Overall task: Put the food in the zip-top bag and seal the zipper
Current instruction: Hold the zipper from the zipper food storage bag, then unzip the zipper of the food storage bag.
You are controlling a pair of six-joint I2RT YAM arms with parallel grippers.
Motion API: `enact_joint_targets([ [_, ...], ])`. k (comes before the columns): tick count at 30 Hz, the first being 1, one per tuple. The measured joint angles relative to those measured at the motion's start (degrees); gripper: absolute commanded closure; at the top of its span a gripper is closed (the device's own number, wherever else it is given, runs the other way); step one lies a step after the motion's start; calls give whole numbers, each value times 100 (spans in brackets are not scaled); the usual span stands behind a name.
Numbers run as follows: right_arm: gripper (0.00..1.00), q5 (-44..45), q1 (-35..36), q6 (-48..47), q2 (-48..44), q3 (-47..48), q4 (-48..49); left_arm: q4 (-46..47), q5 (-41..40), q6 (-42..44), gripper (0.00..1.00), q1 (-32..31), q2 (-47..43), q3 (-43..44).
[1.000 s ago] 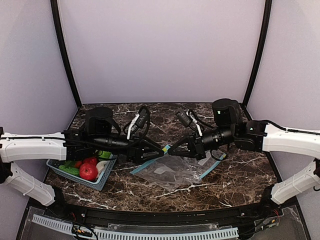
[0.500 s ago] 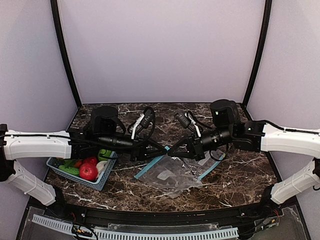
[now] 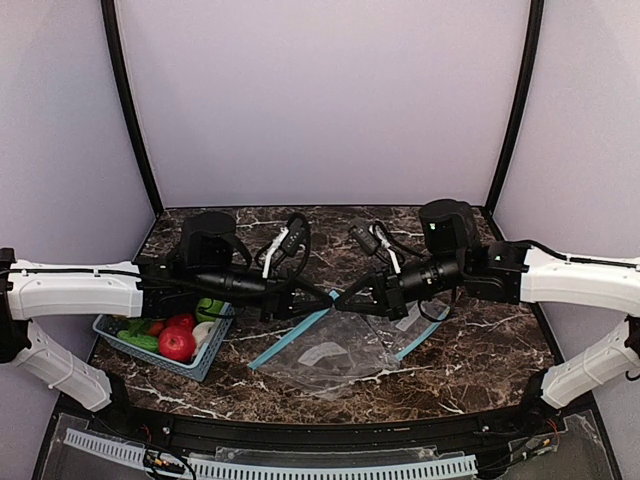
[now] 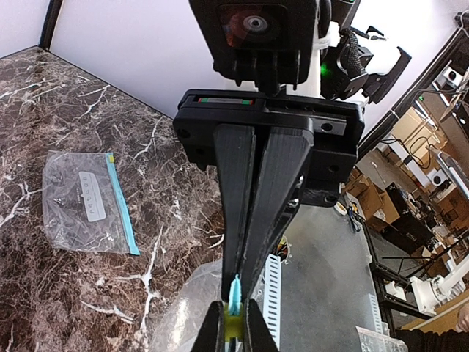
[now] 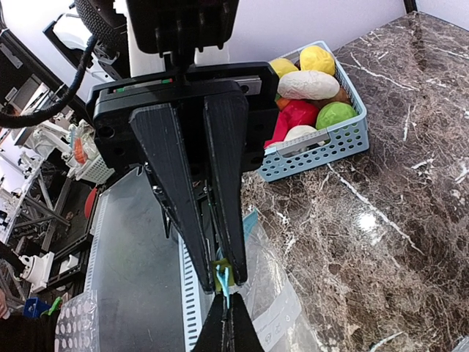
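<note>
Marble, dark brown with white veins, forms the table top that carries everything. Two white-and-black arms reach inward over it, the left arm and the right arm, and their tips meet near the middle of the table.

Below that meeting point hangs the clear zip-top bag. Its crumpled body hangs above the marble and one end of its teal zipper strip is raised to the fingers. A second clear flat bag with a teal zipper lies spread on the table; in the top view it sits partly under the right arm.

A teal lattice plastic basket stands on the left side of the table, beside the left arm and apart from both bags. The glossy plastic toy food is piled inside it:
- a red apple-like piece
- a yellow piece
- a cream-white oval piece
- a round green piece

The left gripper has its black fingers pressed together on the end of the zipper strip. The right gripper faces it tip to tip and is clamped on the same strip. Each wrist view shows the opposite gripper head-on, with its fingers closed and a sliver of teal pinched between them.
</note>
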Motion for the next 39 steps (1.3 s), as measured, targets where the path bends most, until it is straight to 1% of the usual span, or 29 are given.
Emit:
enact_joint_targets([
  [10,100,341,2,42,-90,-2,-11,15,-120,26,99,0,0,0],
  [23,100,1134,-46,166,-669,-127,-111,-42,-297,175,99,0,-70,0],
  [33,100,1397,-374,398,-782,-223,-225,-297,-485,216,99,2,-107,-13],
  [39,100,1445,-557,509,-782,-223,-306,-470,-610,216,99,2,-315,-166],
])
